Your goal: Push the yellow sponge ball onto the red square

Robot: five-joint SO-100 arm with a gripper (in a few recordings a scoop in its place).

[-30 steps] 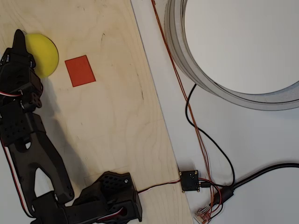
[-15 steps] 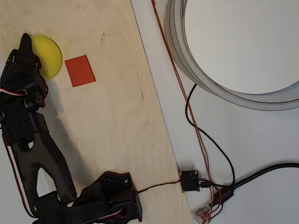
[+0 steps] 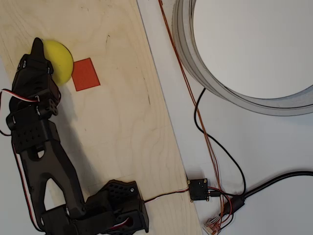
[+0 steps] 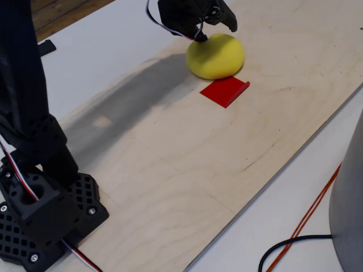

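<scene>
my black two-finger gripper (image 3: 37, 48) sat against the matte bright-yellow round foam ball (image 3: 61, 61), pressed to its left side in the overhead view, with my dark arm body stretching down the left of the board toward its base (image 3: 115, 205). in the fixed view my gripper (image 4: 218, 17) hung over the top back edge of the ball (image 4: 216, 56), touching it. i could not tell whether my fingers were parted or closed, since they merged into 1 dark tip in both views. the ball rested on the pale plywood board (image 3: 122, 122), its lower right edge just meeting the upper left corner of the small flat orange-red rectangular patch (image 3: 86, 74). in the fixed view the patch (image 4: 224, 90) lay just in front of the ball, its near right edge looking slightly lifted. beyond the board's right edge, on the white table (image 3: 274, 147), stood a large pale round ring (image 3: 195, 63), with thin red wires (image 3: 195, 107), a black cable (image 3: 230, 156) and a small black circuit board (image 3: 199, 189) nearby.
</scene>
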